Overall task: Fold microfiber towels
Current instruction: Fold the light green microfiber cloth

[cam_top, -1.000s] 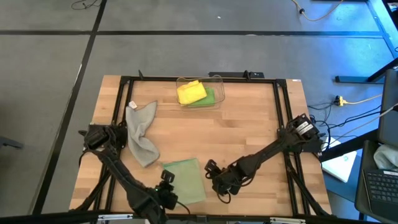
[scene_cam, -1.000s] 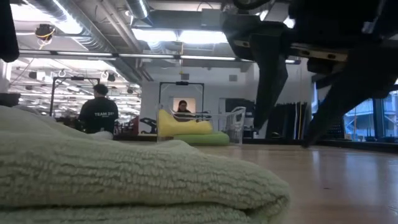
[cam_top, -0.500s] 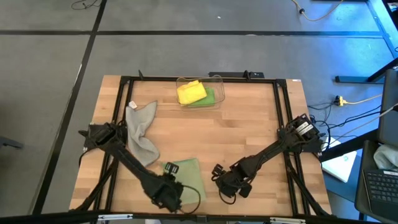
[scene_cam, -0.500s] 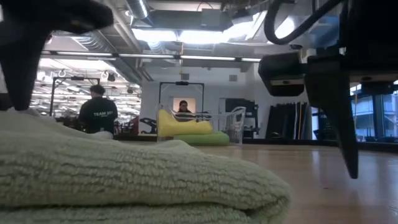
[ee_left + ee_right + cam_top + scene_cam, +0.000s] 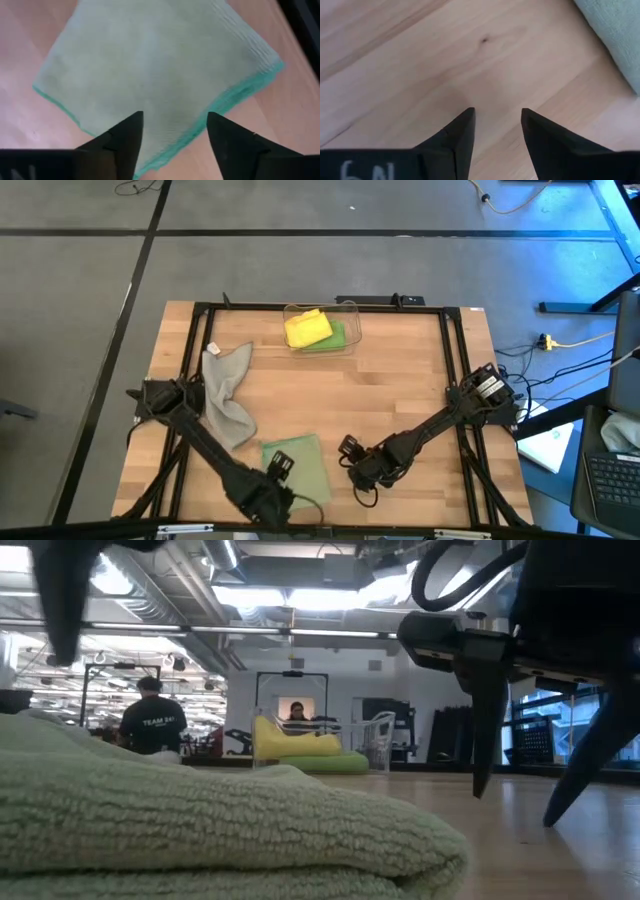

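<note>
Pale sage green towel (image 5: 301, 465) lies folded at the near edge of the wooden table (image 5: 400, 395), flat, stacked in layers with a brighter green hem. Left gripper (image 5: 281, 466) sits over its near left part; in the left wrist view its two fingers (image 5: 125, 140) stand apart above the cloth (image 5: 150, 75), gripping nothing. Right gripper (image 5: 350, 450) is just beside the towel's right edge, over bare wood, fingers (image 5: 462, 132) parted and empty; only a towel corner (image 5: 615, 30) shows past them. Both arms reach inward from the table's side rails, bent low.

Grey towel (image 5: 226, 395) lies crumpled mid-left, unfolded.

Far edge: clear plastic bin (image 5: 346, 308) holding the yellow towel (image 5: 306, 328) on the bright green towel (image 5: 336, 338).

Beyond the table, a person (image 5: 150, 720) stands in the room.
</note>
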Controlling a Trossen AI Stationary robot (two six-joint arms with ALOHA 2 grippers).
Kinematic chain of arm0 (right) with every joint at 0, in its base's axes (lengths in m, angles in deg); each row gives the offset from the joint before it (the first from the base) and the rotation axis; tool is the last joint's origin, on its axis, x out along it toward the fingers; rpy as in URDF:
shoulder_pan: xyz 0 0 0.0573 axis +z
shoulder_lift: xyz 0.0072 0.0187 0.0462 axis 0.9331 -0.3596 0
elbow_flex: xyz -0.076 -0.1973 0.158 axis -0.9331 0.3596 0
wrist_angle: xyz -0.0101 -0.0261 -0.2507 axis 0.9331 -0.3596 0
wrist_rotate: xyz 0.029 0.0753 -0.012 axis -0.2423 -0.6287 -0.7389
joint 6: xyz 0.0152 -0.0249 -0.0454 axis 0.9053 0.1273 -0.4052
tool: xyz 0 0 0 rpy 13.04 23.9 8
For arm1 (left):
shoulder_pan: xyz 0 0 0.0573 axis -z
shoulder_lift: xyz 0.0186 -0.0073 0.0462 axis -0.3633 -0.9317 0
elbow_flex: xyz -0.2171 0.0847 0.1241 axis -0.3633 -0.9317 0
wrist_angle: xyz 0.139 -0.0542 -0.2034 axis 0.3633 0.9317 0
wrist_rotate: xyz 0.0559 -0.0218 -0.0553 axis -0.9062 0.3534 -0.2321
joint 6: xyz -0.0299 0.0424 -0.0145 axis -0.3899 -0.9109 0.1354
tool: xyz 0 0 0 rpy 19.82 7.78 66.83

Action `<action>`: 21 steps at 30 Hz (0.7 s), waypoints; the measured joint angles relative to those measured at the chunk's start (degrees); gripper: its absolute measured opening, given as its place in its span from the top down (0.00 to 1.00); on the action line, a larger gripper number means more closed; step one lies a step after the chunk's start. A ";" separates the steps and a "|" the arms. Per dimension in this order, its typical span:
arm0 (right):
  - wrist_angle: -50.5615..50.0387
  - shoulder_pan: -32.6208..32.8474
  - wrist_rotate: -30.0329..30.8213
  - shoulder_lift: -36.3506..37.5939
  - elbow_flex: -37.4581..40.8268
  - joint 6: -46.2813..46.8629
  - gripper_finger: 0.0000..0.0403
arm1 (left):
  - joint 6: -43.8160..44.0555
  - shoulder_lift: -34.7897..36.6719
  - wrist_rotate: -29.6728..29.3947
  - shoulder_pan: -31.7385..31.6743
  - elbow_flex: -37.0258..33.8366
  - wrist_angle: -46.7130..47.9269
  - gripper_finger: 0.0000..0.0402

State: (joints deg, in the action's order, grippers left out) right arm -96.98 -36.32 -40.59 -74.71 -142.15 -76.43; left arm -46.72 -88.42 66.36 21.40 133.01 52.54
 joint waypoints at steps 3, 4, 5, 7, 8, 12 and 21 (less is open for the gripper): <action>0.40 -0.02 0.17 0.00 0.00 -1.43 0.56 | -0.54 -1.88 -2.54 1.71 0.00 -0.21 0.41; 0.64 -0.02 0.18 0.00 0.01 -1.47 0.54 | -1.26 -2.78 -3.12 2.08 0.00 -0.33 0.39; 0.94 -0.02 0.18 0.00 0.05 -1.49 0.52 | -2.09 -3.89 -3.70 2.46 0.00 -0.34 0.38; 1.77 0.09 0.07 0.00 0.09 -1.49 0.47 | -3.78 -6.38 -5.32 3.30 -0.02 -0.35 0.35; 2.45 0.22 0.07 0.00 0.09 -1.49 0.45 | -4.56 -7.62 -6.25 3.82 -0.03 -0.31 0.34; 6.47 1.35 -0.39 0.00 0.09 -1.69 0.37 | -7.36 -10.36 -11.70 5.86 0.31 0.16 0.33; 30.04 2.05 3.11 -0.75 0.02 -9.45 0.39 | 0.36 -11.54 -20.50 7.45 -0.03 0.34 0.33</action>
State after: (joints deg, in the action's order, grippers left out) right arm -66.94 -34.27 -37.48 -75.46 -142.13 -85.88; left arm -46.36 -99.95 45.85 28.85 132.98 52.89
